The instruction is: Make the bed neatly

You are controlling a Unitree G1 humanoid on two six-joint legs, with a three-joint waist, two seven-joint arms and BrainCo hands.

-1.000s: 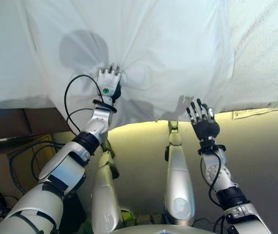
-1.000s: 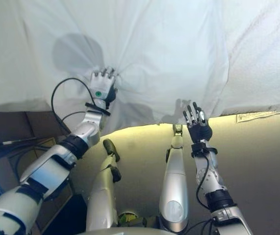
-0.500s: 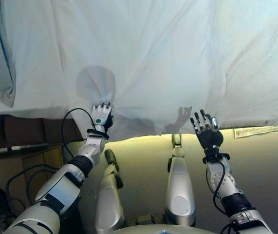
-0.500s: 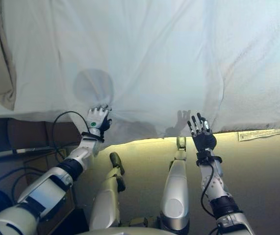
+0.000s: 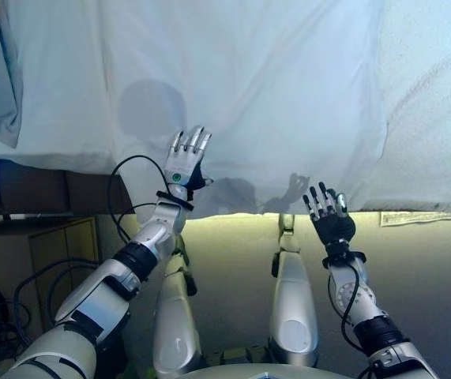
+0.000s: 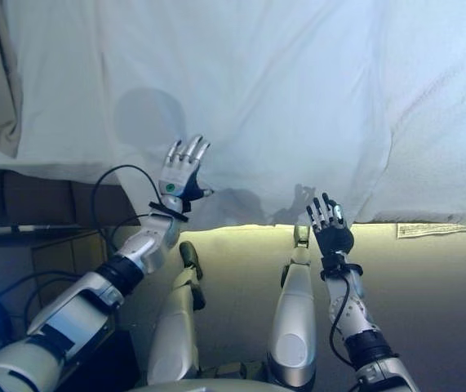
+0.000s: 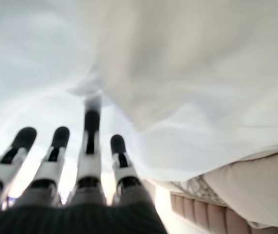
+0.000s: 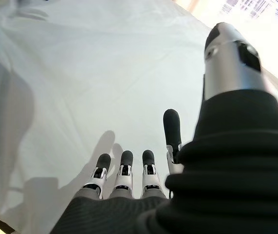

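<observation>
Sheet (image 5: pixel 272 95) draped over bed edge; left hand (image 5: pixel 184 162) at 9 o'clock, right hand (image 5: pixel 329 217) at 4, fingers spread, holding nothing, likely for smoothing.

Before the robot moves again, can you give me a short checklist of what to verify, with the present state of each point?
1. Left robot hand free of the sheet: ok. Its fingers are straight and hold no cloth.
2. Right robot hand free: ok. It is open, near the sheet's lower edge.
3. Sheet smooth: not ok. Folds run across it above the left robot hand.
4. Sheet's near edge even: not ok. It hangs lower in the middle than at the left.
5. Mattress covered: not ok. It shows bare at the right.
6. Far edge of the sheet: cannot tell, out of view.
</observation>
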